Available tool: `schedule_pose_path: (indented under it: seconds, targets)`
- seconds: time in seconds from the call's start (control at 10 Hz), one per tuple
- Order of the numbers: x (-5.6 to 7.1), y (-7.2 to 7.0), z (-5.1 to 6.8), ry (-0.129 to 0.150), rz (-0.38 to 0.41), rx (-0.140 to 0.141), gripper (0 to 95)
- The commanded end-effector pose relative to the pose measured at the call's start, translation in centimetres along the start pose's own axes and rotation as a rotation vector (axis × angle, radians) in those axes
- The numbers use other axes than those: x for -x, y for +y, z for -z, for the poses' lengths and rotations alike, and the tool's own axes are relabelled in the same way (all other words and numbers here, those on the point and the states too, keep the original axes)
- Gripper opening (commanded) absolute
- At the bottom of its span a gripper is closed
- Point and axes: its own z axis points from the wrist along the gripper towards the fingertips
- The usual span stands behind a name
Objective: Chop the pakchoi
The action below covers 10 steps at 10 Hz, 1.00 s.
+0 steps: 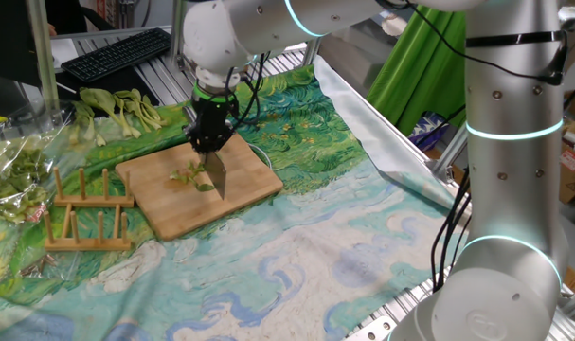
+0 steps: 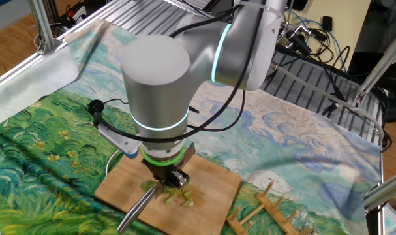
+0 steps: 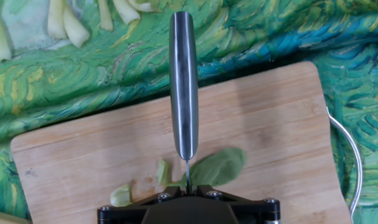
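Observation:
My gripper is shut on a steel knife and holds it edge-down over the bamboo cutting board. The pakchoi lies on the board under the knife as a small green leaf with a few cut bits. In the hand view the knife's steel handle runs away from my gripper. The leaf part lies right of the blade and two pale green bits lie left of it. The other fixed view shows the gripper, the knife and the bits.
A bunch of whole pale-stemmed stalks lies behind the board on the painted cloth. Plastic-wrapped greens lie at the left. A wooden rack stands left of the board. A keyboard is at the back. A metal handle curves out from the board's right side.

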Motion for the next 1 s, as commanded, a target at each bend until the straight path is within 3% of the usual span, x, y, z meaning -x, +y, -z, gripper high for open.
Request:
schedule_pose_path:
  seconds: [0.1,0.5,0.7,1.0]
  targets:
    - [0.1,0.0,0.1,-0.002,0.004,-0.006,0.0]
    - [0.2,0.0,0.1,0.002,0.029,-0.02,0.0]
    - [0.6,0.4,-1.5,0.0,0.029,-0.017,0.0]
    - [0.4,0.2,-0.6,0.018,0.023,-0.018,0.0]
